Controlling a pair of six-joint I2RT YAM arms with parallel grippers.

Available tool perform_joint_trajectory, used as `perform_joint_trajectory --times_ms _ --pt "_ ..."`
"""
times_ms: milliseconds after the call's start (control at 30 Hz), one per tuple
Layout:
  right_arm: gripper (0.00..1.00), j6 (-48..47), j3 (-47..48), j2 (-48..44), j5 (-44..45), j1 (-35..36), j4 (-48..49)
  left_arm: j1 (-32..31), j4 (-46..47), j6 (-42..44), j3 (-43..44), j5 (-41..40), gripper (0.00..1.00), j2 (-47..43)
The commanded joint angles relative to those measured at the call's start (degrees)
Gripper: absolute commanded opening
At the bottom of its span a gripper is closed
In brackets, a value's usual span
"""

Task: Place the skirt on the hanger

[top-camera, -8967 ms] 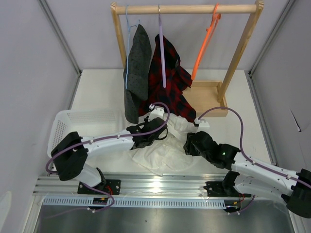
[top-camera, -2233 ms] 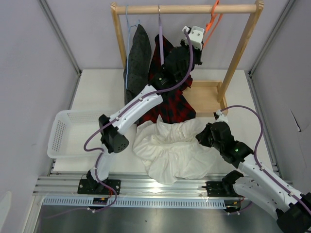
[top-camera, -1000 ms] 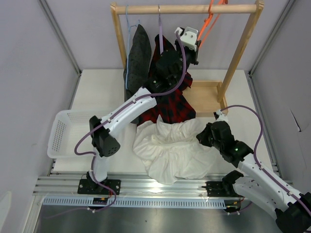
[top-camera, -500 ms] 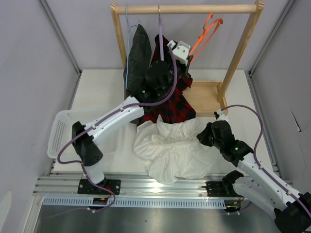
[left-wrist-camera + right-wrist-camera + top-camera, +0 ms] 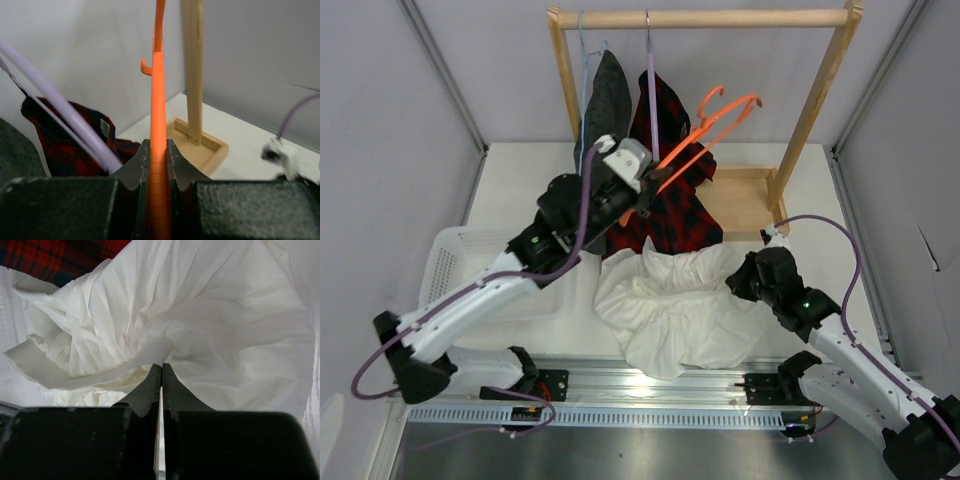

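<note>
The orange hanger (image 5: pixel 745 103) is off the rail and tilts up to the right in front of the hanging clothes. My left gripper (image 5: pixel 638 190) is shut on its lower end. In the left wrist view the hanger (image 5: pixel 158 75) runs straight up from between the gripper's (image 5: pixel 159 146) jaws. The white skirt (image 5: pixel 665 310) lies crumpled on the table in front of the rack. My right gripper (image 5: pixel 742 283) sits at the skirt's right edge. In the right wrist view it (image 5: pixel 161 368) is shut, pinching a fold of the skirt (image 5: pixel 210 305).
The wooden rack (image 5: pixel 700 18) stands at the back with its base tray (image 5: pixel 745 200) on the right. On it hang a red-black plaid shirt (image 5: pixel 670 200) on a purple hanger and a dark grey garment (image 5: pixel 605 110). A white basket (image 5: pixel 450 260) sits at the left.
My left arm has lifted the orange hanger off the rail and swung it to the left, high above the table. The right arm and the skirt have also moved.
</note>
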Motion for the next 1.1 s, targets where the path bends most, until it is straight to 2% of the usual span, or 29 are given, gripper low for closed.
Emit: perform_joint_trajectory --times_ms 0,167,300,367,533,667,767,1067 --pt "0.00 -1.4 1.7 -1.0 0.8 -0.4 0.1 -1.4 -8.1 -2.4 -6.0 3.9 0.00 -10.6" --pt "0.00 -2.3 2.9 -0.6 0.7 -0.6 -1.4 -2.5 -14.3 -9.1 -19.3 8.3 0.00 -24.1" --pt "0.00 -3.7 4.9 0.5 1.4 -1.2 -3.4 -4.0 -20.2 -12.1 -24.0 12.7 0.00 -32.6" --pt "0.00 -3.9 5.8 1.2 1.6 -1.5 -4.0 -5.3 -24.8 -12.4 -24.8 12.8 0.00 -33.7" --pt "0.00 -3.7 6.9 3.7 0.9 -2.6 -4.4 -7.1 -29.6 -12.7 -27.5 14.8 0.00 -37.8" --pt "0.00 -3.2 7.3 4.5 0.9 -2.7 -4.4 -7.4 -34.6 -13.1 -27.3 16.0 0.00 -37.1" --pt "0.00 -3.2 7.5 4.5 0.9 -2.7 -4.7 -8.4 -35.9 -12.8 -27.5 13.4 0.00 -37.2" --pt "0.00 -3.0 7.9 4.1 0.8 -2.8 -5.0 -8.5 -35.7 -12.6 -27.2 12.0 0.00 -36.8"
